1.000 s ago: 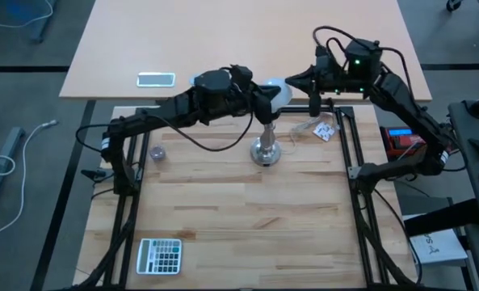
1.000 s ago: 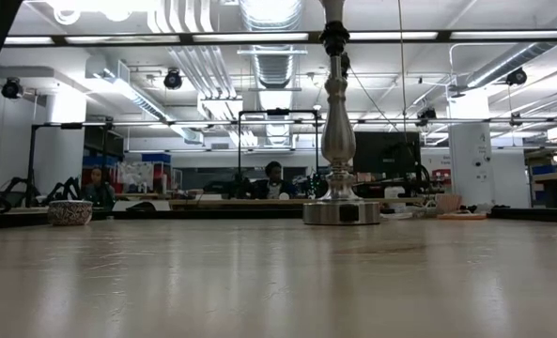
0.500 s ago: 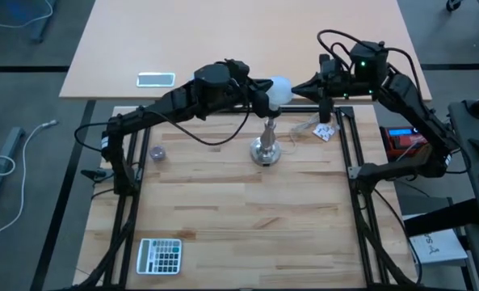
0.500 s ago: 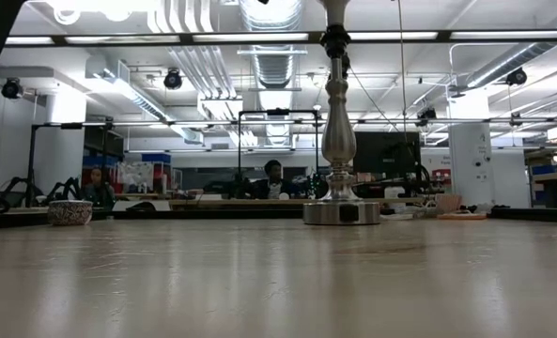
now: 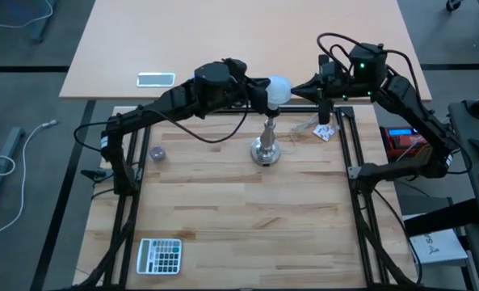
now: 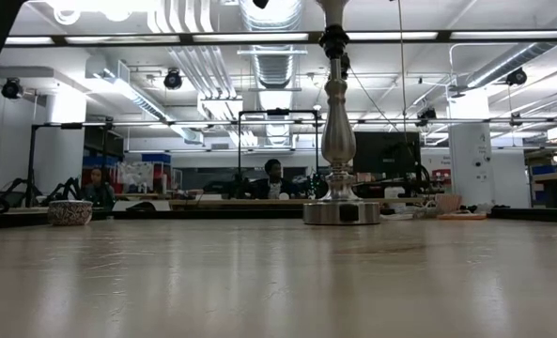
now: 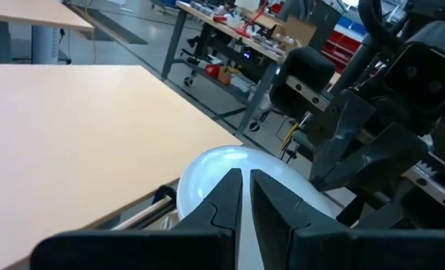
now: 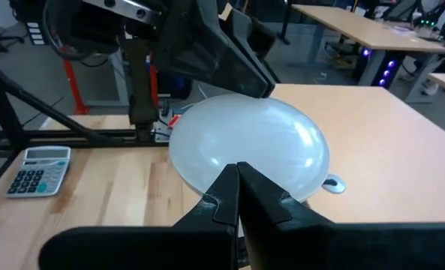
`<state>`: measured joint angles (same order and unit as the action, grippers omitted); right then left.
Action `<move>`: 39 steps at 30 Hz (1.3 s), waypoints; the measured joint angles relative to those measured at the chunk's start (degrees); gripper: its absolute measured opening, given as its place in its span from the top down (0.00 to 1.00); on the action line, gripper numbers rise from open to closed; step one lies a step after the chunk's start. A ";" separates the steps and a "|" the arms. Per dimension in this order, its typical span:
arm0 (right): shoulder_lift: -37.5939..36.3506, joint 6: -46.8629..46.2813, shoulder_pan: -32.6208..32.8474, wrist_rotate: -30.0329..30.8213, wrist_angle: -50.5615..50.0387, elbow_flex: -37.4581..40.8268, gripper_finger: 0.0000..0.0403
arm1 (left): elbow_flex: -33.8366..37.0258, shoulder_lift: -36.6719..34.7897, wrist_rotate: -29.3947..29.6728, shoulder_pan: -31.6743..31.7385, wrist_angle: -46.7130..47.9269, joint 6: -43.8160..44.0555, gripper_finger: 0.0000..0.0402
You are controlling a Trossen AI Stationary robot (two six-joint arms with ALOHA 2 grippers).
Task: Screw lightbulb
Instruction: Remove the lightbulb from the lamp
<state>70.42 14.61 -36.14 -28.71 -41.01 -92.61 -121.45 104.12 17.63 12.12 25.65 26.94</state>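
The white frosted lightbulb (image 5: 280,87) (image 7: 207,176) (image 8: 245,142) is high above the table's far middle, just past the top of the silver stand (image 5: 266,149) (image 6: 339,122). The stand rests on its round base. The bulb's screw base is hidden. My left gripper (image 5: 263,93) (image 7: 246,174) is shut, at the bulb's left side. My right gripper (image 5: 297,89) (image 8: 237,166) is shut, at the bulb's right side. My left gripper has its shut fingertips (image 7: 230,184) against the left side of the bulb's globe (image 7: 199,169), coming roughly level from the table's left. My right gripper has its shut fingertips (image 8: 226,180) against the right side of the globe (image 8: 237,146), coming roughly level from the table's right. The globe sits between the two grippers.
A calculator (image 5: 159,255) lies at the near left. A small round object (image 5: 157,151) lies at the left, and a small packet (image 5: 325,131) at the far right. A phone (image 5: 156,78) lies on the pale table behind. People sit in the room beyond.
My left gripper has moved a little toward the table's far edge, and more of the bulb's globe shows beside it. My right arm has shifted slightly toward the near edge, its tip staying at the bulb. In the last half second nothing has moved.
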 joint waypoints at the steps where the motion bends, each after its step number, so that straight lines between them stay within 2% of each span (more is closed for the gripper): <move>1: 0.15 0.35 0.00 0.17 0.01 -0.01 1.00 | 0.01 0.00 0.00 0.00 0.02 0.42 0.95; 11: 0.65 1.50 0.00 3.19 1.79 0.08 1.00 | 0.09 -0.02 0.11 -0.55 0.19 2.55 0.95; 19: 0.98 2.59 -0.09 5.70 3.03 0.15 1.00 | 0.09 0.00 -2.76 -1.24 -0.83 3.73 0.95; 27: 1.05 1.97 -0.04 5.14 4.16 0.21 1.00 | 0.24 0.22 -4.13 -1.64 -4.29 3.21 0.95; 34: -0.38 1.45 -0.13 5.25 3.99 -0.23 1.00 | -1.34 0.14 -3.46 -1.63 -4.68 0.25 0.95; 39: -0.38 0.77 -0.11 5.31 3.62 -1.14 1.00 | -1.33 0.11 -0.90 -1.44 -4.44 -2.30 0.95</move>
<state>70.04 15.38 -36.25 -23.40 -37.39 -93.75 -122.78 104.22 16.73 10.68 21.21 24.65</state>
